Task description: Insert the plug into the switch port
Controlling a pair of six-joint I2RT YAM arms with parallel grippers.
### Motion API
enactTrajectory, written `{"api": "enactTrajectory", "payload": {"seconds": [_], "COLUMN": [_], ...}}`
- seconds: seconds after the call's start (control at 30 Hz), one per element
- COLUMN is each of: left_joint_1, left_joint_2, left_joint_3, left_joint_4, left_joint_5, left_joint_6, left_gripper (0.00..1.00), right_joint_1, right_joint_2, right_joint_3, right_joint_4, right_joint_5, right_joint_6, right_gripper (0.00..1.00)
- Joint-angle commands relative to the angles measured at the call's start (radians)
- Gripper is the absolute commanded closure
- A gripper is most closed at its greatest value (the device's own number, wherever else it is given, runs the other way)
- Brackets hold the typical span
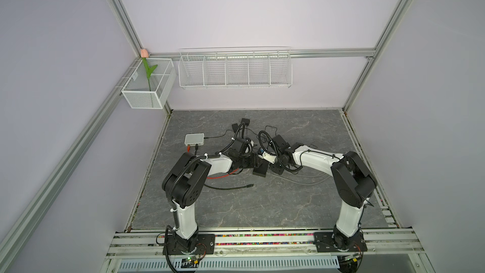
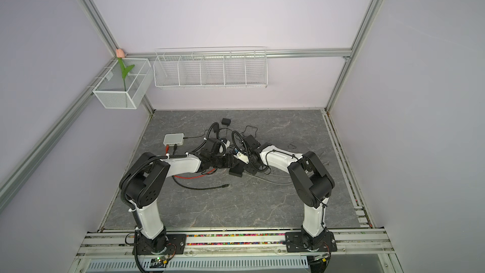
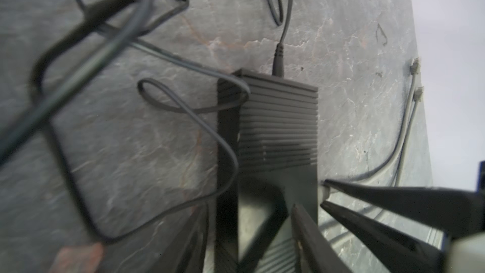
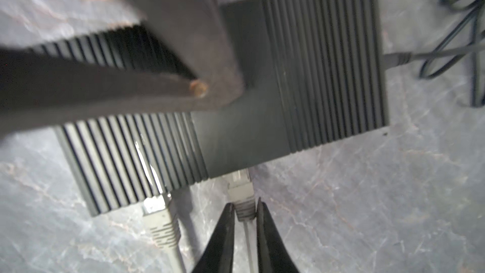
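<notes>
Black switch (image 1: 259,174) on grey table (image 1: 236,206), cables (image 1: 228,187) around, white box (image 1: 194,139) nearby.

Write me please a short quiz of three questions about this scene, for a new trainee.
1. True or false: a red cable lies between the fingers of the right claw.
2. In the right wrist view, how many grey plugs sit at the edge of the switch? A one, B two, C four.
3. What colour is the flower in the mesh basket?
Key: 1 false; 2 B; 3 pink.
</notes>
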Motion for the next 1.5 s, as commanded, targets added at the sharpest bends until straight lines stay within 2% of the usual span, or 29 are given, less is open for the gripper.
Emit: {"api": "enactTrajectory", "payload": {"seconds": [0.0,0.33,0.4,0.47,0.67,0.9,1.2,1.47], "left_joint_1": [-0.004,0.005,0.006,0.006,0.006,0.006,0.006,0.005], "left_joint_2": [-0.03,-0.149,-0.193,-0.245,-0.435,-0.699,-1.014,-1.243], "left_joint_3": [0.03,0.045,0.045,0.038,-0.011,-0.112,-0.25,-0.377], "left_joint_4": [-0.088,-0.18,-0.21,-0.232,-0.275,-0.252,-0.21,-0.189], "left_joint_5": [-0.005,-0.104,-0.143,-0.191,-0.358,-0.524,-0.74,-0.942], "left_joint_6": [0.041,0.08,0.092,0.101,0.119,0.142,0.243,0.318], "left_gripper": [0.43,0.32,0.31,0.3,0.27,0.26,0.25,0.26], "right_joint_1": [0.003,-0.007,-0.009,-0.009,-0.026,-0.054,-0.076,-0.079], "right_joint_2": [-0.004,-0.135,-0.188,-0.244,-0.444,-0.677,-0.916,-1.109], "right_joint_3": [0.026,-0.037,-0.053,-0.073,-0.142,-0.184,-0.274,-0.455], "right_joint_4": [0.074,0.072,0.079,0.096,0.158,0.153,0.149,0.184], "right_joint_5": [-0.006,0.001,0.0,0.014,0.067,0.117,0.274,0.37], "right_joint_6": [-0.022,0.009,0.03,0.056,0.11,0.201,0.256,0.314], "right_gripper": [0.76,0.61,0.54,0.44,0.3,0.27,0.27,0.27]}}
